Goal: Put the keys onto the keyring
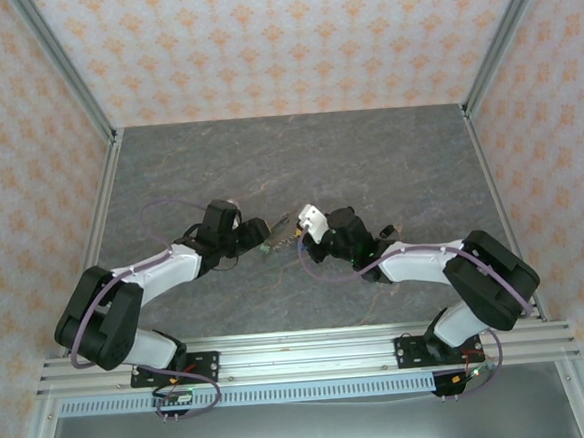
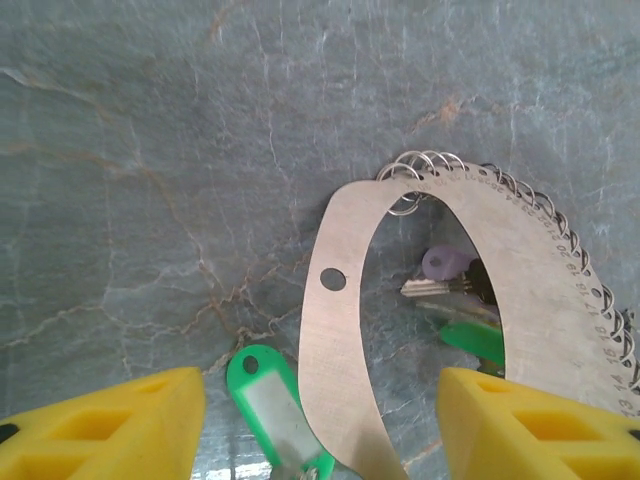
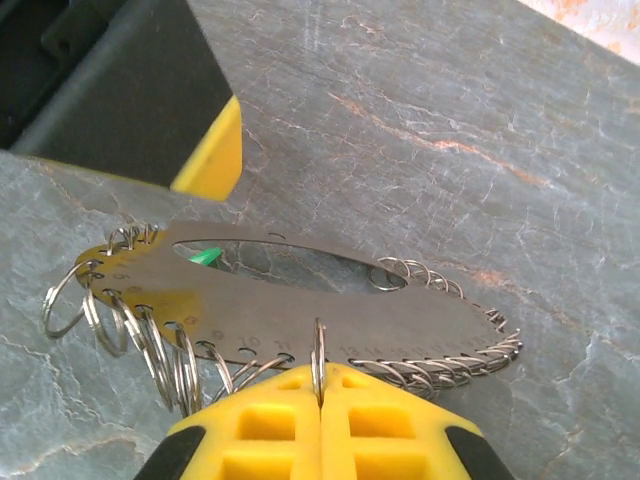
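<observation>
We see the right gripper [image 3: 320, 385] pinched shut on one thin wire loop at the rim of the keyring [image 3: 300, 300] — a slim hold, so we judge the ring could pivot or slip free if nudged. The left gripper [image 2: 320, 390], at its 9 o'clock, stands wide apart and holds nothing; a careless close could knock the ring or the green tag [image 2: 268, 395]. The keys [image 2: 445, 285] lie under the ring's open centre, near the middle of the table [image 1: 368, 154]. Its top looks like smooth grey veined stone — dropped keys might skid. Orange-patterned walls [image 1: 279, 39] and aluminium posts [image 1: 66, 64] enclose it.
</observation>
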Controlling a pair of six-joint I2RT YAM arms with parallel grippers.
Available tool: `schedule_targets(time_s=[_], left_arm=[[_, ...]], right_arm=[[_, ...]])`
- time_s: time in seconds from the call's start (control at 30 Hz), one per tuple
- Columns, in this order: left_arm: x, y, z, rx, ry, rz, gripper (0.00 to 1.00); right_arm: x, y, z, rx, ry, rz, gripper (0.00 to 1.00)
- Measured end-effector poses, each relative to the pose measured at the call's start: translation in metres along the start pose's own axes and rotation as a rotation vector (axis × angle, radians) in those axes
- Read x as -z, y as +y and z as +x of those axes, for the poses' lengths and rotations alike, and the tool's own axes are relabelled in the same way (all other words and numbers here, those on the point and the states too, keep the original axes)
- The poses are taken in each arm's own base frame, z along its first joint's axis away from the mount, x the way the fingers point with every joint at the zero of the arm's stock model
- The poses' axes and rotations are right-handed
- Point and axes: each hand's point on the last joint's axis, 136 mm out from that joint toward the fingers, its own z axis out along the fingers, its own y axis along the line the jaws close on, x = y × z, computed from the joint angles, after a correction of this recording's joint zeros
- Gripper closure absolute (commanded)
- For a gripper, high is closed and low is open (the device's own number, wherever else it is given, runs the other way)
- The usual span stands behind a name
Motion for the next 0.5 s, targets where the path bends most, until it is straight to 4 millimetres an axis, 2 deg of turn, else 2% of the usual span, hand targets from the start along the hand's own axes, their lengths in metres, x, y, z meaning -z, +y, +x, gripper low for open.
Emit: schedule_targets(time_s=[0.2, 0.3, 0.5], left_arm=[[0.02, -0.003, -0.023, -0.01, -0.119, -0.024, 0.37], [0.032, -0.001, -0.033, -0.013, -0.179, -0.049, 0.36], [0.055, 0.0, -0.052, -0.009, -0.291, -0.078, 0.36]], right_arm=[[-0.002, 0.019, -0.003, 0.234, 0.022, 0.045, 1.0], [-0.013, 0.031, -0.001, 0.397, 0.064, 0.115, 1.0], [-0.036, 0.055, 0.022, 0.663, 0.159, 0.242, 1.0]])
